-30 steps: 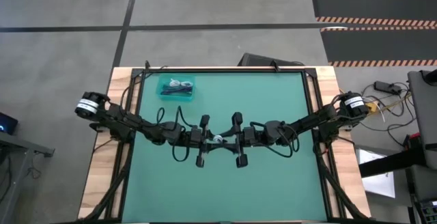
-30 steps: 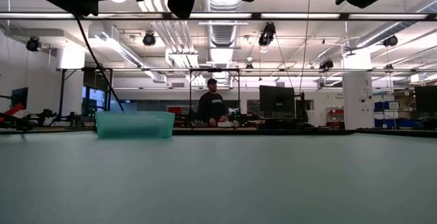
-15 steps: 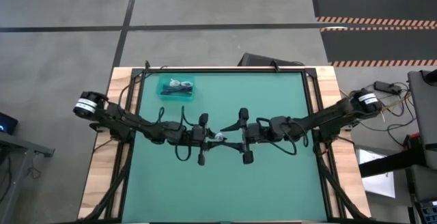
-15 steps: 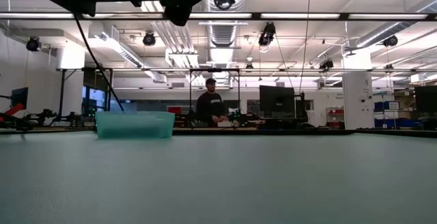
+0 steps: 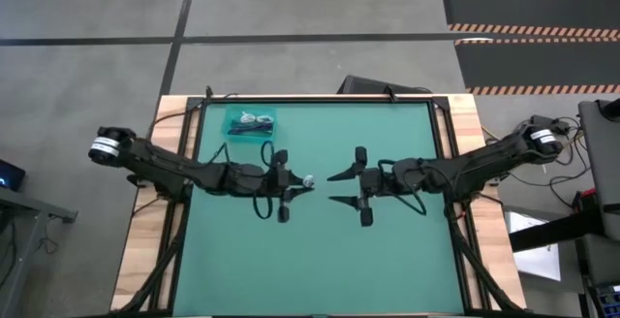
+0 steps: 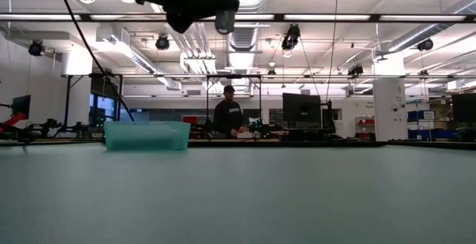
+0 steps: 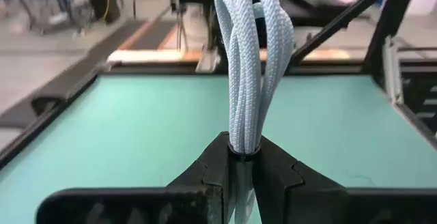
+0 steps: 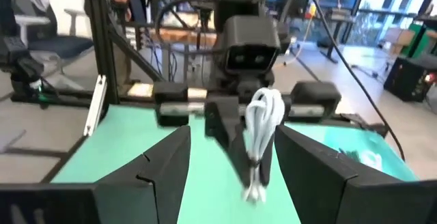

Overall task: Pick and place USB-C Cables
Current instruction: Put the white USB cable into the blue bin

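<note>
My left gripper (image 5: pixel 296 186) is over the middle of the green table, a little left of centre and high above it, shut on a white USB-C cable bundle (image 7: pixel 251 60), which also shows in the high view (image 5: pixel 308 180) and the right wrist view (image 8: pixel 262 132). My right gripper (image 5: pixel 335 188) faces it from the right, open and empty, a short gap away from the bundle. The teal bin (image 5: pixel 251 125) stands at the far left of the table with other cable bundles in it; it also shows in the low view (image 6: pixel 146 135). My left gripper pinches the white bundle between its two fingers (image 7: pixel 276 173), at a point (image 7: pixel 240 149) below the bundle's looped end. The fingers lie level, pointing toward the table's right. The bundle is lifted clear, its loops standing up past the fingers and its other end (image 8: pixel 252 191) hanging below.
Black frame bars (image 5: pixel 442 153) run along the table's edges. The green mat (image 5: pixel 310 260) lies bare in front of the arms. A person (image 6: pixel 229 114) stands beyond the far edge, among desks and monitors.
My right gripper has opened, let go of the white bundle and drawn back toward the table's right edge. My left gripper has kept hold of the bundle and carried it a little toward the left and far side, still high above the table.
</note>
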Available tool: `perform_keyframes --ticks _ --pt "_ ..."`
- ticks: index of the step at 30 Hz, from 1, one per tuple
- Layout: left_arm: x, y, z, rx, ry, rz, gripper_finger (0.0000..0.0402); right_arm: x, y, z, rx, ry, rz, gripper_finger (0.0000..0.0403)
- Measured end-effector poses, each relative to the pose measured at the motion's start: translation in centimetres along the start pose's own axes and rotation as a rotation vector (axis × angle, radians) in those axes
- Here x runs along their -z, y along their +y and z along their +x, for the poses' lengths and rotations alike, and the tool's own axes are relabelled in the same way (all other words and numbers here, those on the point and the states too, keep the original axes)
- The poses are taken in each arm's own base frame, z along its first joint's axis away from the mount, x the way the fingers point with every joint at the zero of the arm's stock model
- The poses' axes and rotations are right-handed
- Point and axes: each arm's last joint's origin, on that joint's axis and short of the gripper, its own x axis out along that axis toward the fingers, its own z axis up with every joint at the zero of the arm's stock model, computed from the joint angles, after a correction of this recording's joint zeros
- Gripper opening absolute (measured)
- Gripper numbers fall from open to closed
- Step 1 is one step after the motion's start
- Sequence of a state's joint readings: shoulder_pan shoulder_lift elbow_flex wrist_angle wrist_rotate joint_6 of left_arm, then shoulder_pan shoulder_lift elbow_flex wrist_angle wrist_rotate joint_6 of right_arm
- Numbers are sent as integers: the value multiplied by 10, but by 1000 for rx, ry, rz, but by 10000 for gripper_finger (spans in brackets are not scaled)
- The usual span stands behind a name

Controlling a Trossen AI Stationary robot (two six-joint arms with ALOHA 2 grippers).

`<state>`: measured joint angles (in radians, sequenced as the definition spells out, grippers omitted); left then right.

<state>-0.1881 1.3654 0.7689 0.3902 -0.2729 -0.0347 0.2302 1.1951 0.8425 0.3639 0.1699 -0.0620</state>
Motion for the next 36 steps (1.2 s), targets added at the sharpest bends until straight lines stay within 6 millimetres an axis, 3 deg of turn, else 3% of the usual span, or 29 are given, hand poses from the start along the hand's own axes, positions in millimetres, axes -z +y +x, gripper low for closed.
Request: perform_keyframes --ticks 10,22,29,36 --pt "-18 31 -6 -114 393 34 22 -3 -5 -16 65 81 -3 205" --pt "-39 97 -29 -278 799 101 21 -3 -6 -21 64 103 -9 205" --pt "-40 140 -36 -345 1017 102 21 -4 -6 -21 64 103 -10 205" --pt "-25 180 -37 -326 1272 105 21 -4 -6 -21 64 103 -10 205"
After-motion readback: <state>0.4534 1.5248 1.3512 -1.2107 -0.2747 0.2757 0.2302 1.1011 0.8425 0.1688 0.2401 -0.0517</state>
